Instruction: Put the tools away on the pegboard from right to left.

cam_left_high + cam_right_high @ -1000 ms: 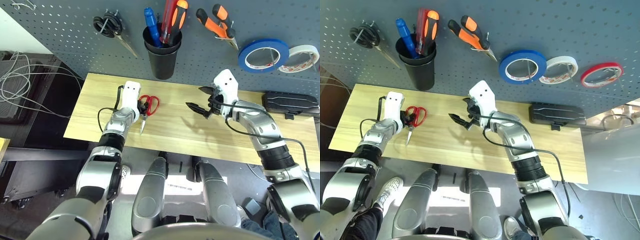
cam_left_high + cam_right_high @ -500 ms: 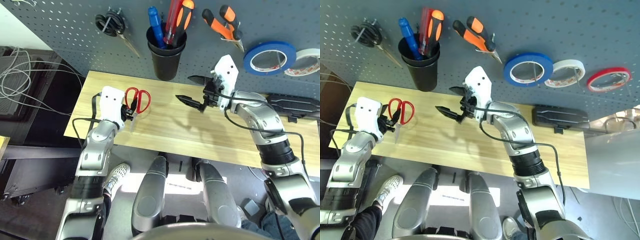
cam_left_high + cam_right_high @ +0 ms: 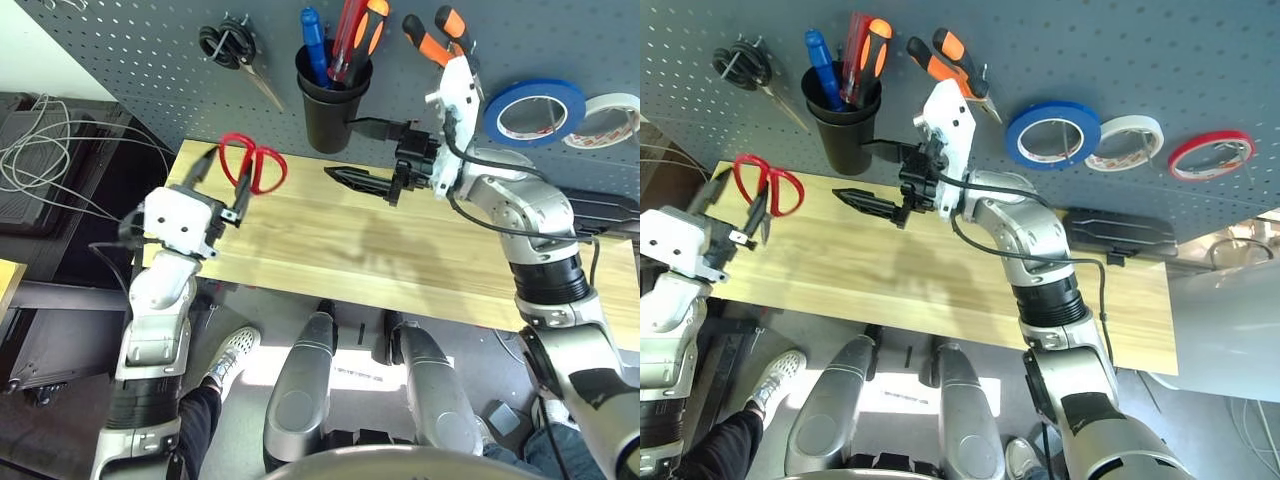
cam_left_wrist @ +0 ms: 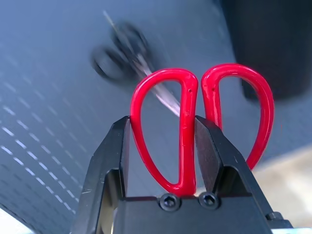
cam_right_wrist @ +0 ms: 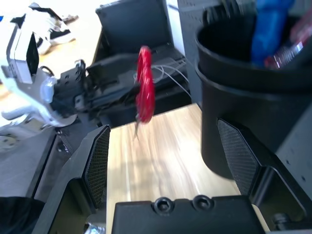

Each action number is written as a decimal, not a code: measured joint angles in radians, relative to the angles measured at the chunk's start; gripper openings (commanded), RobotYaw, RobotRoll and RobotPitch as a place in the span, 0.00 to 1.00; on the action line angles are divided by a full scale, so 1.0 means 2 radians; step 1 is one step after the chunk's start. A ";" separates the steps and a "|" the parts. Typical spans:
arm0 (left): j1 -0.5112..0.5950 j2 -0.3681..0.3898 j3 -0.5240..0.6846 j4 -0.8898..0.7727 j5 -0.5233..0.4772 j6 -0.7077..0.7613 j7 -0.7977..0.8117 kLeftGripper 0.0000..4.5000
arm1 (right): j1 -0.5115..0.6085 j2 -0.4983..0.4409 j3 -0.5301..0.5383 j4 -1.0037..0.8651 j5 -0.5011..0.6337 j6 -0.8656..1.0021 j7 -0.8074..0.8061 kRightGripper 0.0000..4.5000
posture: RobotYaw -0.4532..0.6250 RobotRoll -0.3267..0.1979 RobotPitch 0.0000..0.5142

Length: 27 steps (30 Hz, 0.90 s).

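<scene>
My left gripper is shut on one loop of the red-handled scissors and holds them in the air above the table's left end, handles up toward the pegboard. In the left wrist view the fingers pinch the left red loop. My right gripper is open and empty, just right of the black cup, which holds the blue-handled screwdriver. The orange-and-black pliers and the blue tape roll hang on the pegboard.
Black-handled scissors hang at the pegboard's left. White tape and red tape hang right of the blue roll. A black box lies at the wooden table's right end. Cables trail off to the left.
My left gripper has lifted the red scissors off the table and carried them up and to the left. The right gripper has risen and moved left toward the black cup, still open.
</scene>
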 measured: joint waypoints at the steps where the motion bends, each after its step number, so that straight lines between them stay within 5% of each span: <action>1: -0.007 0.000 0.001 0.001 0.000 0.000 0.001 0.48 | 0.000 0.000 0.000 0.000 0.001 0.000 -0.001 1.00 | 0.57 0.62 0.74; 27: -0.169 0.011 -0.002 0.150 -0.013 0.023 0.004 0.48 | 0.006 -0.005 0.001 -0.001 -0.006 0.000 -0.020 1.00 | 0.55 0.62 0.71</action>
